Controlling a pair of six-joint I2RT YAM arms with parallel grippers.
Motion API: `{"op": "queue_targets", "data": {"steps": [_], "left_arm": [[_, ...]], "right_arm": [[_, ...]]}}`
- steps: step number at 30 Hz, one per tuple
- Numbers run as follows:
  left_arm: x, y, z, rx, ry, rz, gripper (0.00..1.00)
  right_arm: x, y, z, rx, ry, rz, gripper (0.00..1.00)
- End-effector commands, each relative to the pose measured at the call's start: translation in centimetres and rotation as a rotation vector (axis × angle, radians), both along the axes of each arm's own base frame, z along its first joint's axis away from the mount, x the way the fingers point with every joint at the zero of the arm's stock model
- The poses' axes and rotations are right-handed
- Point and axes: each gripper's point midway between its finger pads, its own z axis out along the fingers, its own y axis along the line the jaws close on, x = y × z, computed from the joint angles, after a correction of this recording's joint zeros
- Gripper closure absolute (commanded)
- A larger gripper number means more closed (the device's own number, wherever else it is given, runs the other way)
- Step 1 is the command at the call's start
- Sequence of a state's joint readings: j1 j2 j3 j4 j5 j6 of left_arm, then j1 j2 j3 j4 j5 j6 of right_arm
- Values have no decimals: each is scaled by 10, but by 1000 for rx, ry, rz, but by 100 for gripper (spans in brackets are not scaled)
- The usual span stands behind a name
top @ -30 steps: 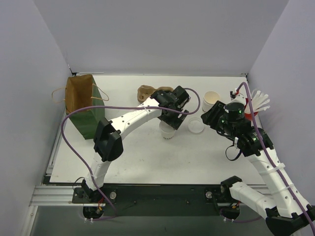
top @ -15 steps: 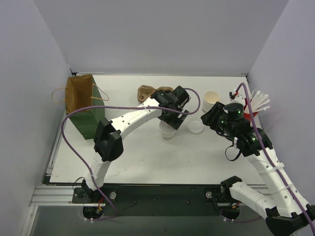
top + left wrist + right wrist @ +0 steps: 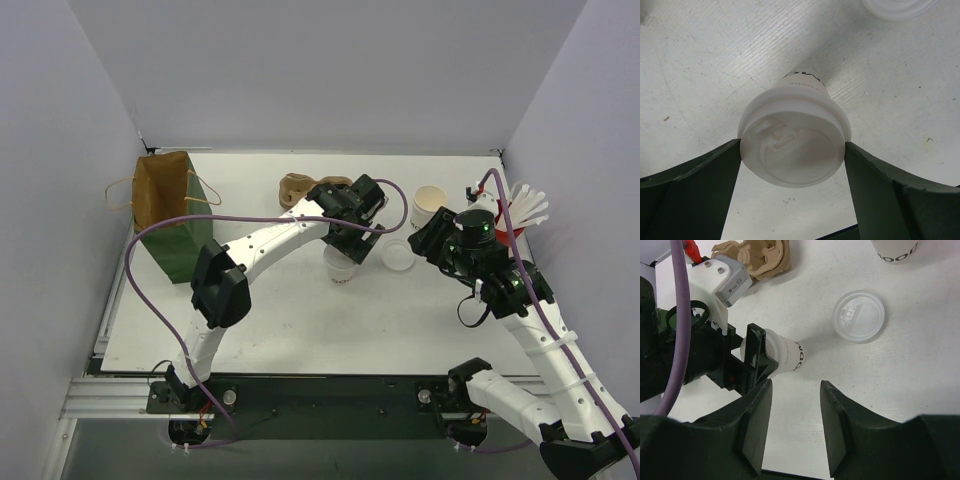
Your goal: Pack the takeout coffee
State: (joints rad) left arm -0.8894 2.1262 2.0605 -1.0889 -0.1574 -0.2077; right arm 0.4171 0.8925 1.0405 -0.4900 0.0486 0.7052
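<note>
The takeout coffee (image 3: 340, 270), a small white paper cup with its white lid on, stands on the table (image 3: 300, 320) at the middle. My left gripper (image 3: 346, 246) reaches down over it. In the left wrist view both dark fingers touch the lid's rim from either side, but the left gripper (image 3: 792, 147) is opening around the takeout coffee (image 3: 790, 112). The cup also shows in the right wrist view (image 3: 787, 356). My right gripper (image 3: 432, 240) hovers to its right, and in its wrist view the right gripper (image 3: 796, 390) is open and empty above bare table.
A loose clear lid (image 3: 398, 256) lies between the grippers. An open white cup with a tan inside (image 3: 428, 205) and a red cup of white straws (image 3: 515, 225) stand at the back right. A green paper bag (image 3: 170, 220) stands open at the left. A brown cardboard piece (image 3: 296, 187) lies behind.
</note>
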Motion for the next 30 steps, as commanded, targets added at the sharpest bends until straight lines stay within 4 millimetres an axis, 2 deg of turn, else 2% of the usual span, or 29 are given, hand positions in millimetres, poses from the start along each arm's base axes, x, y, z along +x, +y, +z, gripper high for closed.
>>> {"op": "queue_targets", "data": {"steps": [1, 30], "left_arm": [[6, -5, 11, -15, -35, -11, 7], [12, -5, 8, -62, -38, 6, 4]], "right_arm": [[1, -6, -1, -18, -8, -19, 61], [3, -4, 1, -20, -2, -8, 61]]}}
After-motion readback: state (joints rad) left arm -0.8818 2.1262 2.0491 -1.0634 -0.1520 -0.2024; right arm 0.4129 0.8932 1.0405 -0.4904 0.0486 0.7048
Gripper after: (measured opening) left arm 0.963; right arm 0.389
